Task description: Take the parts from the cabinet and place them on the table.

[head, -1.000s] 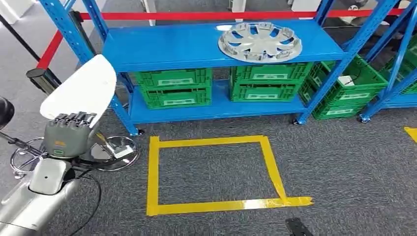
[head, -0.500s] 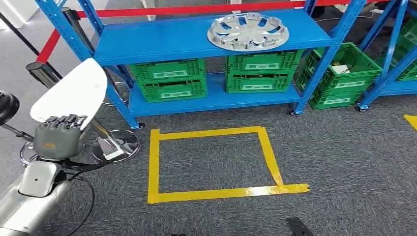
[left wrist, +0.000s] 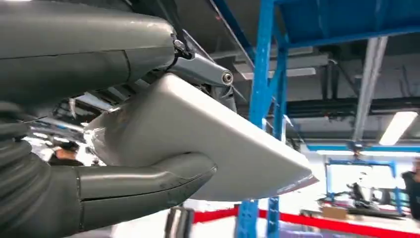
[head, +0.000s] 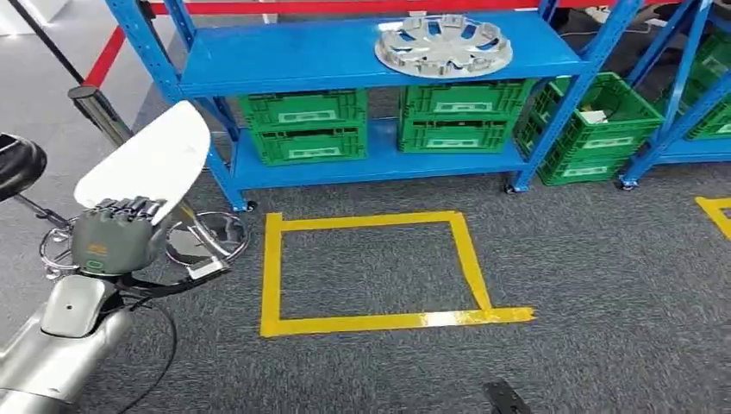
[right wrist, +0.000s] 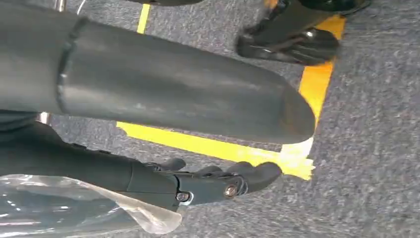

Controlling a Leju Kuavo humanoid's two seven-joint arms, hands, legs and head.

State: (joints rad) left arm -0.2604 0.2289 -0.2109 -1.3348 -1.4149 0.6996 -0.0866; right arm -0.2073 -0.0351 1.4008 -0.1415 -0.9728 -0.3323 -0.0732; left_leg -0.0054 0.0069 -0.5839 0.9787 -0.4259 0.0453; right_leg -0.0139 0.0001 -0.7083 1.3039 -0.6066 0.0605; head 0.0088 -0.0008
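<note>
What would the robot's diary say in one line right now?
left hand: holds white panel | right hand: empty, hanging | hubcap: on blue shelf

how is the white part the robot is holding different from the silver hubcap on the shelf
The white panel is smooth, solid and elongated; the silver hubcap is round with spoke-like cutouts. The white panel is gripped in the left robot hand and tilted up off the floor; the silver hubcap lies flat on the top shelf of the blue rack, untouched. Both look like light-coloured vehicle parts.
</note>
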